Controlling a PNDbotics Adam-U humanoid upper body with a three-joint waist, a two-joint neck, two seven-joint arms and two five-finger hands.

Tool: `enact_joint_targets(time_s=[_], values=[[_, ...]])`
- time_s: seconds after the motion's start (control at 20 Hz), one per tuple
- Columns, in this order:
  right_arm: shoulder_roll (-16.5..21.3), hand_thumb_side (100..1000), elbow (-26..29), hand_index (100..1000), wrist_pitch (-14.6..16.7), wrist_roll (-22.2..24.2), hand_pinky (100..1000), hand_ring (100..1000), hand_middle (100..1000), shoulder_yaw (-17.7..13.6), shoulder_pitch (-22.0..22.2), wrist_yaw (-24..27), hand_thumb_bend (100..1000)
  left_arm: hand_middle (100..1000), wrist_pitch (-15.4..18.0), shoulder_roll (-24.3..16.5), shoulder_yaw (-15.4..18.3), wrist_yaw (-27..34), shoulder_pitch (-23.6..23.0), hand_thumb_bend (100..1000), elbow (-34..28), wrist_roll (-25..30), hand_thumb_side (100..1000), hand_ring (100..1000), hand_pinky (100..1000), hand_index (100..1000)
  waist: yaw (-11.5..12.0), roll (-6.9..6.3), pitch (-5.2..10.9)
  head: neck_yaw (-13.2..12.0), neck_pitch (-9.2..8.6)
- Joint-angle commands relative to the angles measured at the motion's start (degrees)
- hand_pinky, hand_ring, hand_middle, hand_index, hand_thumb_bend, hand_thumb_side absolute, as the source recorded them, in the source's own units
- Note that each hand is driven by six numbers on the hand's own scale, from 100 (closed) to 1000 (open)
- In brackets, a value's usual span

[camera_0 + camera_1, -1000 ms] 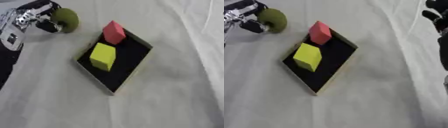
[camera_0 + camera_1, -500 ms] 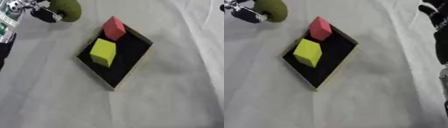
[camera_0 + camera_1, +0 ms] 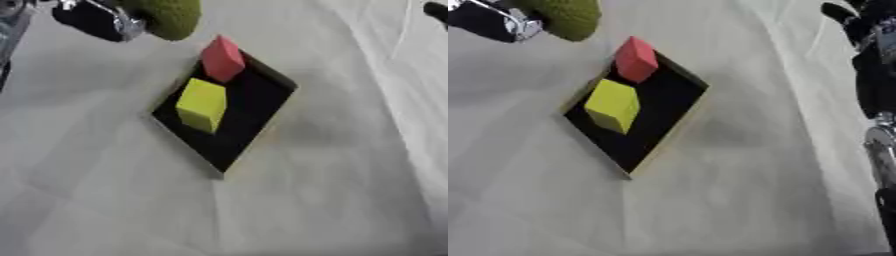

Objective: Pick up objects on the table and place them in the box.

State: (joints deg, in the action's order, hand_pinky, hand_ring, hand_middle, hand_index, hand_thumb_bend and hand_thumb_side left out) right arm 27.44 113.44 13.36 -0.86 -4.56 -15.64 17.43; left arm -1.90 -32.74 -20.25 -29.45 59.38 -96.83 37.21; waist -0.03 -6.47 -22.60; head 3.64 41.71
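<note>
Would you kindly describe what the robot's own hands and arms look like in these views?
The left hand, at the top left, is black with shiny silver metal parts. The right hand and arm along the right edge are black, with a silver-grey joint section lower down. No cables or markings can be made out.

A pale, creased cloth (image 3: 332, 190) covers the table; light seems soft and even.

A white cloth-covered table (image 3: 332, 190) carries a shallow black box (image 3: 254, 107) set cornerwise.
</note>
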Motion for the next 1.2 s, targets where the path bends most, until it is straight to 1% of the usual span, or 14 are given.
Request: enact_joint_targets(time_s=[0.05,0.3,0.7,0.85,1.0,1.05,1.2], values=[[1.6,668,1.2,775,0.2,-0.1,862,884,693,-0.5,-0.7,0.7,100,582,-1.0,-0.5,-0.9,1.9,1.9,100,-3.0,1.9,100,650,774,753,-0.2,0.98,2.44,0.0,0.4],[1.6,669,1.2,775,0.1,-0.2,862,884,693,-0.5,-0.8,1.0,100,574,-2.1,2.1,-2.3,2.1,2.4,100,-1.1,2.1,100,644,771,748,-0.7,0.68,2.88,0.2,0.91],[1.5,669,1.2,775,-0.1,-0.4,861,884,692,-0.7,-1.1,1.4,100,570,-1.6,7.2,-4.3,0.9,2.4,100,3.5,1.1,226,641,769,749,-1.1,0.48,3.34,0.4,1.45],[1.4,669,1.2,774,0.0,-0.3,861,883,691,-0.6,-1.4,1.6,100,573,-1.2,9.1,-4.8,-0.4,2.1,100,6.5,0.4,268,645,772,754,-1.5,0.47,3.4,0.6,1.89],[1.4,670,1.2,774,0.0,-0.4,861,883,691,-0.6,-1.7,1.7,100,574,-0.8,10.4,-5.2,-0.9,1.8,100,10.1,0.1,285,645,772,755,-2.0,0.29,3.35,1.1,2.33],[1.4,670,1.2,774,0.0,-0.4,861,883,691,-0.6,-1.8,1.8,100,577,-0.5,10.7,-5.3,-0.9,1.8,106,11.3,0.0,306,648,775,759,-2.1,0.21,3.32,1.2,2.37],[1.4,671,1.2,774,-0.2,-0.4,861,883,691,-0.7,-2.2,1.9,100,577,0.5,11.6,-5.4,-0.5,1.5,111,14.7,0.2,309,649,775,759,-2.6,-0.2,3.08,1.8,2.4]])
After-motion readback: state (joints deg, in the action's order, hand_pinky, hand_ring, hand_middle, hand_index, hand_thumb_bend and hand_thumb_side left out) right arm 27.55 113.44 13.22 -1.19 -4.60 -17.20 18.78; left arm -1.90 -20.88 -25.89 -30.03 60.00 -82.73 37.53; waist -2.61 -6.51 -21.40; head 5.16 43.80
